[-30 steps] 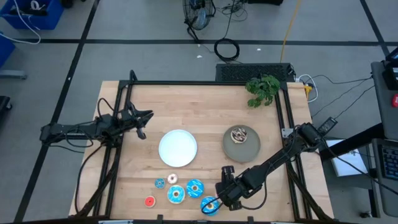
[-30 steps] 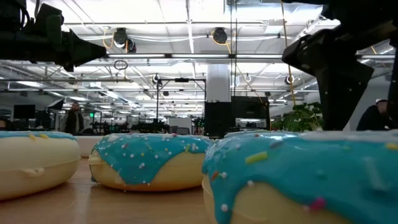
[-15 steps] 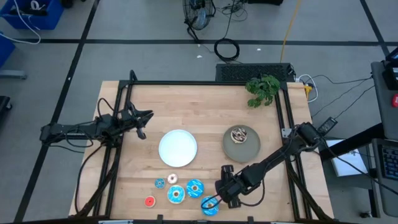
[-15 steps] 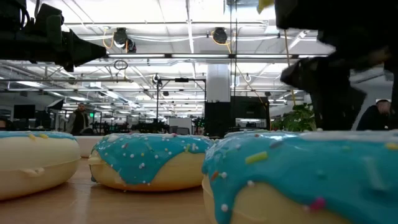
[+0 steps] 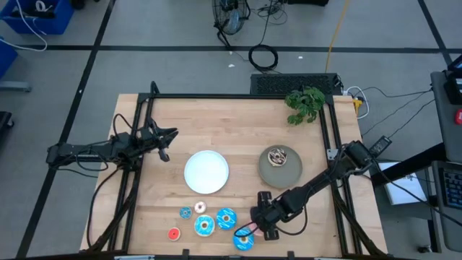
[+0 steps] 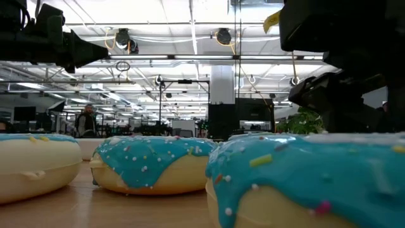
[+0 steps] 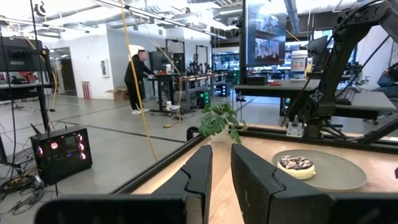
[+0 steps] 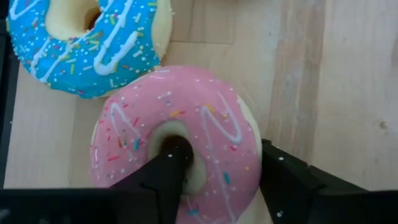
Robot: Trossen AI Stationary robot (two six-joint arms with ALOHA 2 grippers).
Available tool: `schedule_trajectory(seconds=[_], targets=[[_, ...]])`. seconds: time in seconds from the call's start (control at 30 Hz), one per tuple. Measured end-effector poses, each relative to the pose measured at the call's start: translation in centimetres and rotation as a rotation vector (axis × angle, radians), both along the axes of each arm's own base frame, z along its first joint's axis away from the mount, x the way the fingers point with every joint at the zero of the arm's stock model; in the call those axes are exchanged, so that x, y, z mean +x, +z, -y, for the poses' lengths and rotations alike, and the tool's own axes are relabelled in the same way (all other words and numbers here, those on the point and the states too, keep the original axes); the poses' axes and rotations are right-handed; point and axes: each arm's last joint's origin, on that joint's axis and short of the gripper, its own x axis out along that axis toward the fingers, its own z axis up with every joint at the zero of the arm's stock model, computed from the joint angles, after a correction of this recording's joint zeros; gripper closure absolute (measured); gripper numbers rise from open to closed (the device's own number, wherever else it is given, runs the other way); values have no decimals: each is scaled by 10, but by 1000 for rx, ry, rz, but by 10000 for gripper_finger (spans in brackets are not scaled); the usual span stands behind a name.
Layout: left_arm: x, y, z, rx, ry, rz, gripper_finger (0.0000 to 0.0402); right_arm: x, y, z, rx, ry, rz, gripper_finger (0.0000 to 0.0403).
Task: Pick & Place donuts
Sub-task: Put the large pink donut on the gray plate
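Several toy donuts lie near the table's near edge: a small blue one [image 5: 185, 212], a small white one [image 5: 200, 207], a red one [image 5: 173, 233] and three bigger blue ones [image 5: 226, 217] [image 5: 204, 226] [image 5: 243, 240]. A brown donut [image 5: 278, 154] lies on the grey plate [image 5: 289, 173]. My right gripper [image 5: 261, 217] is shut on a pink donut [image 8: 180, 140] just beside the blue donut [image 8: 93, 43] at the near edge. My left gripper [image 5: 170, 137] hovers slightly open and empty left of the white plate [image 5: 206, 172]. My right gripper holds the pink donut by one side of its ring [image 8: 217, 180]. One finger [image 8: 169, 168] is in the hole and the other [image 8: 283, 180] is outside the outer edge. The fingers come from above. The donut lies flat, icing up; whether it is clear of the table I cannot tell.
A green toy plant [image 5: 304, 103] stands at the far right corner. A black frame [image 5: 216, 97] runs around the tabletop. In the low view three blue donuts [image 6: 310, 177] [image 6: 152, 161] fill the foreground. A person [image 7: 137, 78] stands in the room beyond.
My right gripper has stayed beside the blue donut at the near edge, and in the low view its dark body has come down. The blue donuts have stayed in place.
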Motion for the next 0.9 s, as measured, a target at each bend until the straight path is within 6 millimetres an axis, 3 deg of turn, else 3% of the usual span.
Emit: schedule_trajectory(seconds=[0.23, 0.4, 0.63, 0.9], targets=[[0, 0, 0, 0, 0, 0, 334, 3, 5, 9, 83, -29, -41, 334], [0, 0, 0, 0, 0, 0, 334, 2, 29, 14, 128, -15, 5, 385], [0, 0, 0, 8, 2, -1, 334, -11, 71, 25, 106, -16, 104, 388], [0, 1, 0, 11, 3, 10, 334, -52, 114, 73, -18, -210, -42, 389]])
